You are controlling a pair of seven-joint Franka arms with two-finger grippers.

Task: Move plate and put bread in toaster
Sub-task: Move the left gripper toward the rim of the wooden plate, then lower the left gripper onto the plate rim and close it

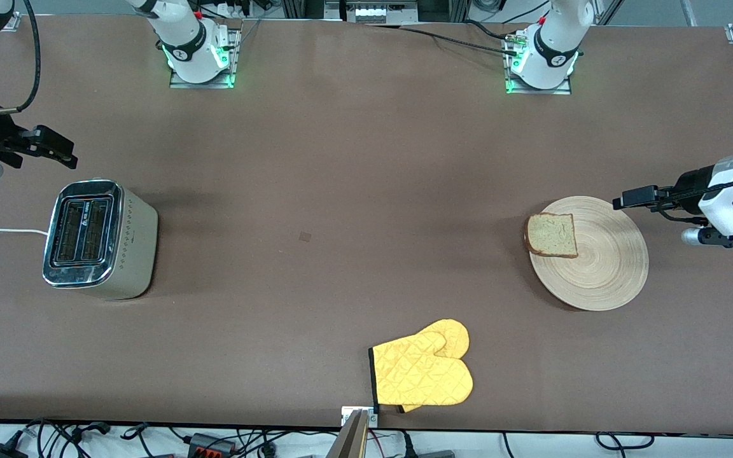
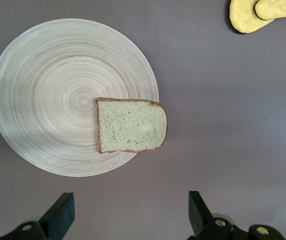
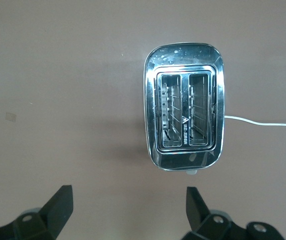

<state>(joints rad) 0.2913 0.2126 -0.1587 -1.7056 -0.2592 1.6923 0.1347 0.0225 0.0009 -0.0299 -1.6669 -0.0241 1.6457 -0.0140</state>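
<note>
bread (image 1: 552, 235): sits on the plate (image 1: 605, 270) edge toward your toaster (image 1: 96, 238)
left end effector (image 2: 128, 212): spread, empty, closest
right end effector (image 3: 125, 210): spread, hanging by the toaster

High front camera; wrist cameras face down — apparently sharing nothing.

Bread (image 1: 552, 235) on plate (image 1: 608, 273); toaster (image 1: 96, 238) toward right arm's end.

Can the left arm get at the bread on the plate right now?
Probably yes. The left gripper hangs open high up beside the plate, and the bread lies flat and uncovered at the plate's edge toward the right arm's end, nothing in between.
</note>
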